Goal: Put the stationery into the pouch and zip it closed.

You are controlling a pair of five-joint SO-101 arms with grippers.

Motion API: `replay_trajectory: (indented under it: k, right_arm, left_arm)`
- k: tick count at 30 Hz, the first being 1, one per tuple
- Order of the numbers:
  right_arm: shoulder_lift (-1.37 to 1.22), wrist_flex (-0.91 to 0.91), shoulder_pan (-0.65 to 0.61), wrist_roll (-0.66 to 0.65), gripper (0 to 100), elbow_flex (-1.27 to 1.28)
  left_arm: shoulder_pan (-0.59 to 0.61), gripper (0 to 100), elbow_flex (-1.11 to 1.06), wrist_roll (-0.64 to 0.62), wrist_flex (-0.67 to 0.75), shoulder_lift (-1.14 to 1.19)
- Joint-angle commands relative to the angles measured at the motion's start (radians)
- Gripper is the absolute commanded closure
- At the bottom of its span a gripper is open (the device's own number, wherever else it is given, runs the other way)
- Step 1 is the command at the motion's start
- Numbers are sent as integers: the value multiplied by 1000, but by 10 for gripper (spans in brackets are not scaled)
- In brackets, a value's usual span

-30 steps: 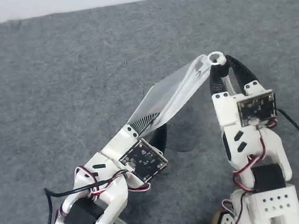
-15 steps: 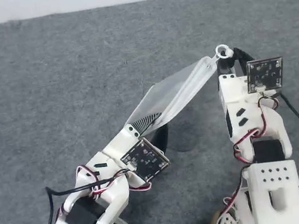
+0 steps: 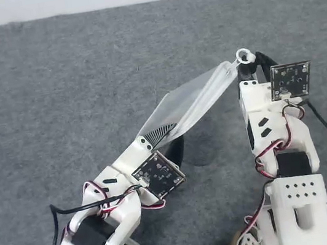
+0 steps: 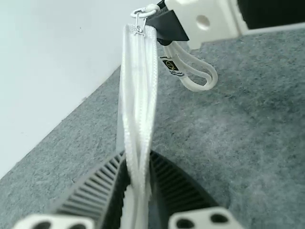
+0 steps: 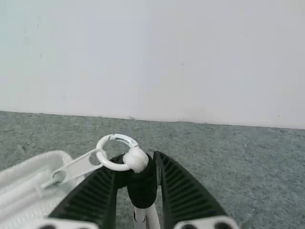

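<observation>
The right gripper (image 5: 140, 164) is clamped at the end of the pouch (image 3: 191, 102), on the strap of the zip pull (image 5: 76, 167), whose ring lies just in front of its tips. The left gripper (image 4: 138, 162) is clamped on the opposite end, its jaws pinching the zip seam between them. The pouch hangs between the two, pulled taut and clear of the grey worktop (image 3: 51, 84).

With the pull at the right gripper's end and the teeth looking joined along the seam, the zip seems to have run its full length, so the closing step looks about finished. The next move likely calls for lowering the pouch gently and letting go one end at a time so it does not drop.

The pouch is translucent, yet I cannot tell what is inside.
</observation>
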State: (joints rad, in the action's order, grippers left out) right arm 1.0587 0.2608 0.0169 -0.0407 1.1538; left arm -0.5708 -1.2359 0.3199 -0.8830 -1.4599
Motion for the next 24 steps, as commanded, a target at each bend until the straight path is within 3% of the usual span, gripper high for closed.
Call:
replay_trajectory:
  k: [1,6,11,24]
  right_arm:
    - [-39,33,15,14,904,-57]
    - [-39,143,-38,14,760,-80]
    - [-39,226,-65,14,754,-120]
    - [-38,234,-76,14,755,-118]
  left_arm:
    - [28,991,8,-2,-26,-17]
    - [117,991,8,0,35,-17]
    - [209,991,8,2,107,-17]
    - [480,991,8,0,334,-17]
